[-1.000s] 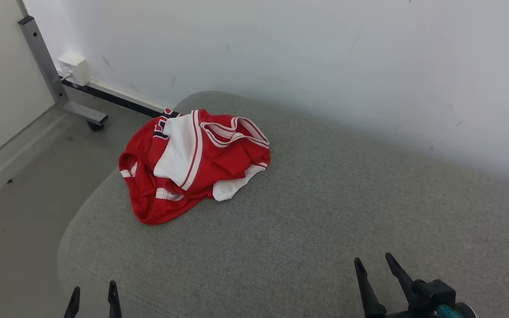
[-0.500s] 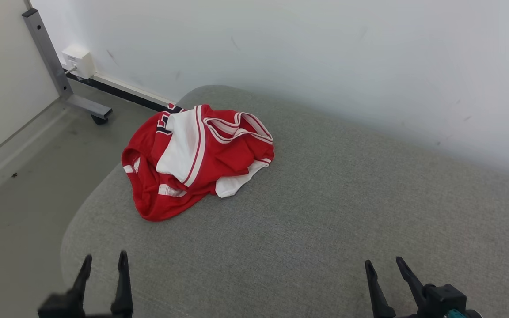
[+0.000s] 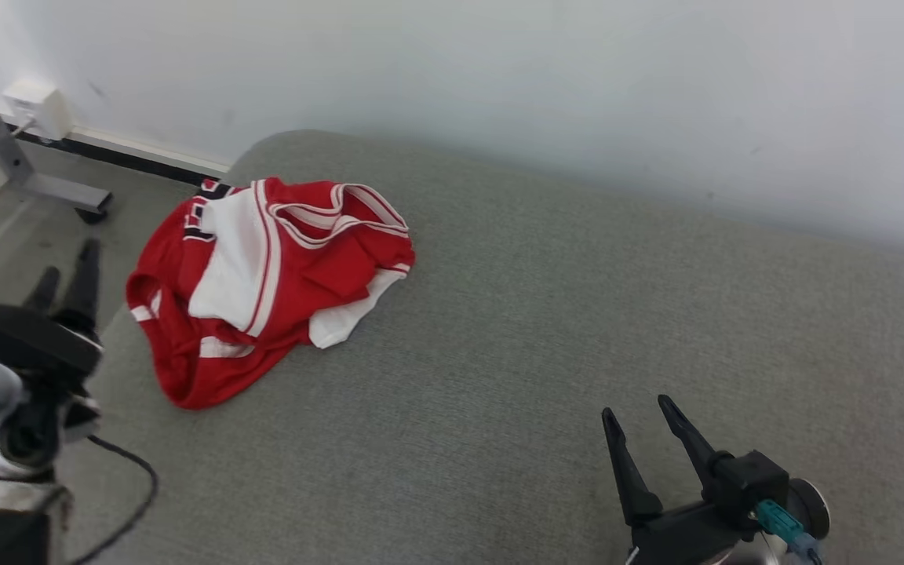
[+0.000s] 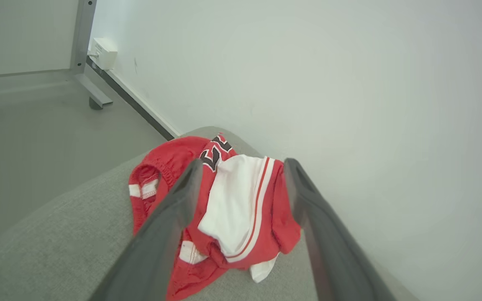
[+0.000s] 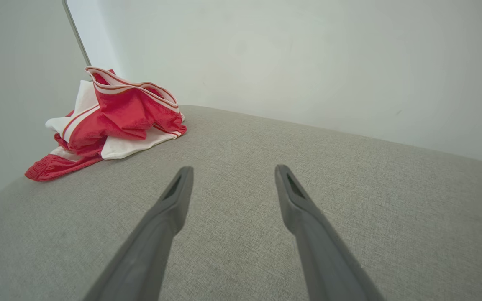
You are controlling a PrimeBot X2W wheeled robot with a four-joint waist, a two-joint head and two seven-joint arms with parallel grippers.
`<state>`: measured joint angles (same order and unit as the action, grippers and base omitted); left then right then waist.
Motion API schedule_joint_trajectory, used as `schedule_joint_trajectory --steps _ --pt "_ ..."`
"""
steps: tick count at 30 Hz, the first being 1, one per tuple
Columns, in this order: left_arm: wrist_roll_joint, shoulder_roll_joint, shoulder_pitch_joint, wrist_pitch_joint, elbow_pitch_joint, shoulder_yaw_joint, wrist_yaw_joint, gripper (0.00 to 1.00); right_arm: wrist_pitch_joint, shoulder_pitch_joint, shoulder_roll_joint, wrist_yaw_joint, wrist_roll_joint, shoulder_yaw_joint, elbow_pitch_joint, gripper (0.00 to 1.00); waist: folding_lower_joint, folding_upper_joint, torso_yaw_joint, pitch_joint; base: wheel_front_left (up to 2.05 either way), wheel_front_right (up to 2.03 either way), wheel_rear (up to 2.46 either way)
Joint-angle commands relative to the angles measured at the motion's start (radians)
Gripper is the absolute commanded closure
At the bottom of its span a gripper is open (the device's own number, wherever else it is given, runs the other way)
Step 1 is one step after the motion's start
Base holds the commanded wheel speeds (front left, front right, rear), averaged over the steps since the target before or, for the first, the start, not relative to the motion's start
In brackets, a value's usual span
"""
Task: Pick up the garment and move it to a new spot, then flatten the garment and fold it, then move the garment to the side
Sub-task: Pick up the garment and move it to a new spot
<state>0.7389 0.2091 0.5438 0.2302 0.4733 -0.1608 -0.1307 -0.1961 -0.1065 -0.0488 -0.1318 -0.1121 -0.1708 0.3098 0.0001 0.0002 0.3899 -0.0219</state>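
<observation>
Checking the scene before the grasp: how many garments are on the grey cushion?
1: a crumpled red-and-white garment at the far-left corner of the cushion, near the wall. It is bunched, so a second piece could be hidden inside.

Black right pincer (image 3: 636,406), teal connector (image 3: 770,518); black left pincer (image 3: 69,259), dark cable (image 3: 136,471).

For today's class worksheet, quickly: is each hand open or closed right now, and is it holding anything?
Left hand: open, holding nothing.
Right hand: open, holding nothing.
</observation>
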Motion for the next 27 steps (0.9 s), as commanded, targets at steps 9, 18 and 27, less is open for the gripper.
schedule_joint_trajectory --steps 9,18,27 --pt "0.133 0.167 0.178 0.285 -0.004 -0.102 0.101 0.00 -0.005 -0.100 -0.003 0.002 0.004 -0.037 -0.045 0.00 -0.0001 -0.0002 -0.356 -0.295 0.00 0.00 0.00" --pt "0.129 0.281 0.153 0.495 -0.070 -0.119 0.258 0.00 -0.036 -0.125 -0.001 0.002 -0.031 -0.037 -0.032 0.00 -0.0001 -0.0002 -0.493 -0.375 0.00 0.00 0.00" --pt "-0.015 0.375 0.068 0.538 -0.105 -0.048 0.352 0.00 -0.055 -0.143 -0.002 0.002 -0.054 -0.056 -0.005 0.00 -0.0001 -0.0002 -0.520 -0.372 0.00 0.00 0.00"
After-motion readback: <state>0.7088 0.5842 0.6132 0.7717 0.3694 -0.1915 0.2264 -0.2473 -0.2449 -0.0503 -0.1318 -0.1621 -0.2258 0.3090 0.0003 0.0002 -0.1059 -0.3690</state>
